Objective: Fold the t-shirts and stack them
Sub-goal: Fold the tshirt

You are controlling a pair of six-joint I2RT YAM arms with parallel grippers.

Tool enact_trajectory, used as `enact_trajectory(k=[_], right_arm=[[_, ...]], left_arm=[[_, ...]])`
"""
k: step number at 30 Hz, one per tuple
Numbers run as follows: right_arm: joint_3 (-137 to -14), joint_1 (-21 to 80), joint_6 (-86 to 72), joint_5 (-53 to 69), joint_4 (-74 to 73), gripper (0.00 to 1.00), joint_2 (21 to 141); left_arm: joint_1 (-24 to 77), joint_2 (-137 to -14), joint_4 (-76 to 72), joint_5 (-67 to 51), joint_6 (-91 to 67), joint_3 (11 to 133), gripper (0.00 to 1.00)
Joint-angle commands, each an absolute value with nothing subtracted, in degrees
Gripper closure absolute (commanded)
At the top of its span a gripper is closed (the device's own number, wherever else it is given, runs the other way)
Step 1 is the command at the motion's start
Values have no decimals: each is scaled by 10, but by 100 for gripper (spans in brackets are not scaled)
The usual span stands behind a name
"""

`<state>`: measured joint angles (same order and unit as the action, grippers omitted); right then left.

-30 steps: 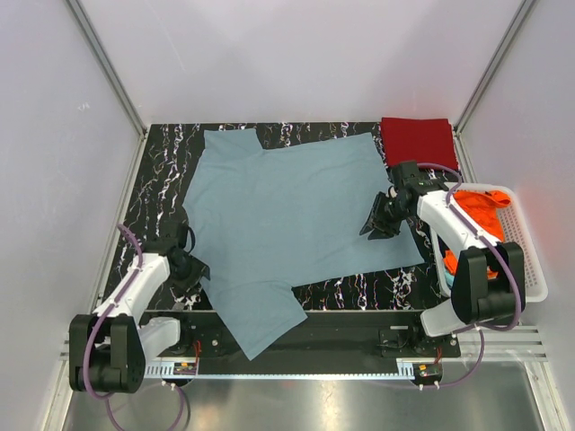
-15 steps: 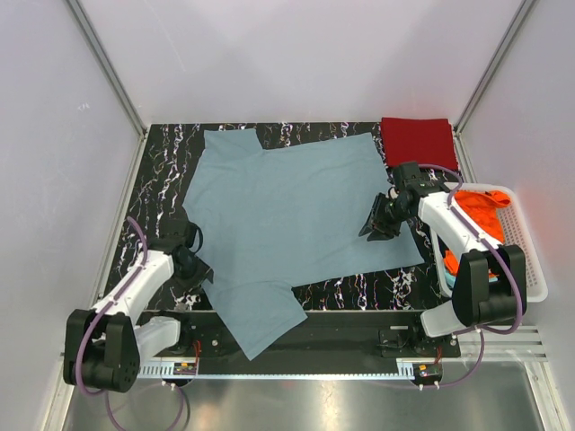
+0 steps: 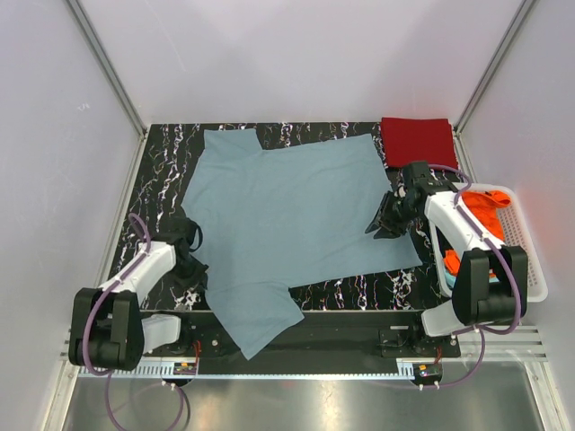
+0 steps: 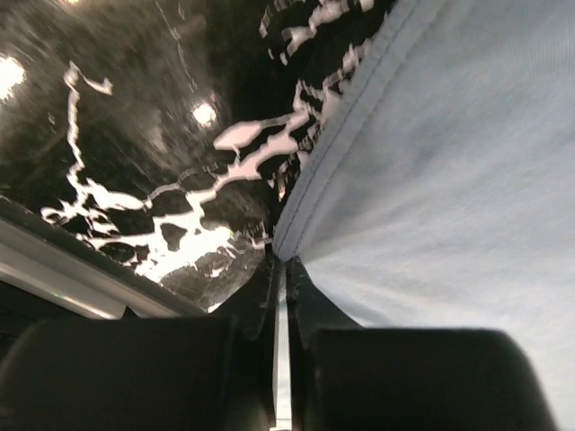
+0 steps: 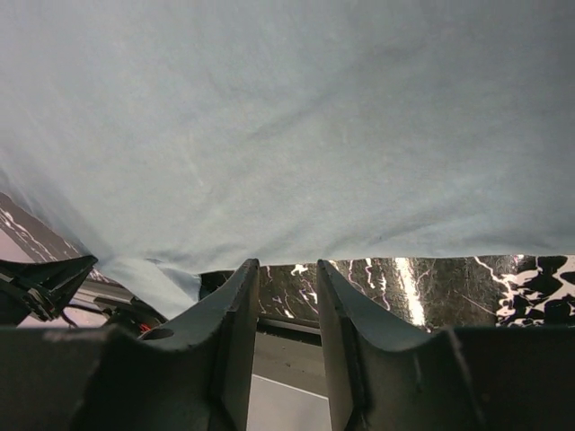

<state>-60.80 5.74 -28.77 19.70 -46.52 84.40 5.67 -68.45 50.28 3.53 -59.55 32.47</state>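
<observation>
The grey-blue t-shirt [image 3: 287, 215] lies spread flat on the black marbled table [image 3: 162, 171], its left hem pinched by the clenched left gripper [image 3: 190, 265], the right gripper [image 3: 382, 224] parted at its right edge, a folded dark red t-shirt [image 3: 418, 141] at the far right corner and an orange t-shirt [image 3: 481, 208] in the white basket [image 3: 537, 278].

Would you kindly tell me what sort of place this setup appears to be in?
Probably a robot lab test cell: plain white panel walls in metal framing enclose a black marble-patterned tabletop, and two white robot arms are bolted at its near edge, working a dusty grey-blue t-shirt.
</observation>
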Motion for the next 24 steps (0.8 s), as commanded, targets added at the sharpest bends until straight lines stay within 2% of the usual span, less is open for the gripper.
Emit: enact_trajectory(k=[1, 3, 6, 12, 20, 23, 24], right_arm=[[-605, 47, -299, 212, -473, 60, 852], [-599, 46, -301, 207, -475, 55, 856], [-586, 46, -303, 179, -482, 54, 856], [-528, 41, -377, 101, -505, 57, 843], [-442, 22, -490, -55, -506, 57, 732], [-431, 19, -516, -111, -528, 51, 678], [-425, 17, -522, -119, -533, 44, 671]], left_arm=[[24, -694, 476, 76, -561, 337, 100], [0, -693, 477, 78, -526, 345, 100], [-45, -690, 486, 93, -489, 366, 100], [-51, -694, 482, 72, -487, 390, 100], [-51, -718, 446, 44, -505, 376, 100], [-51, -715, 443, 56, -514, 370, 100], [-51, -713, 442, 56, -519, 367, 100]])
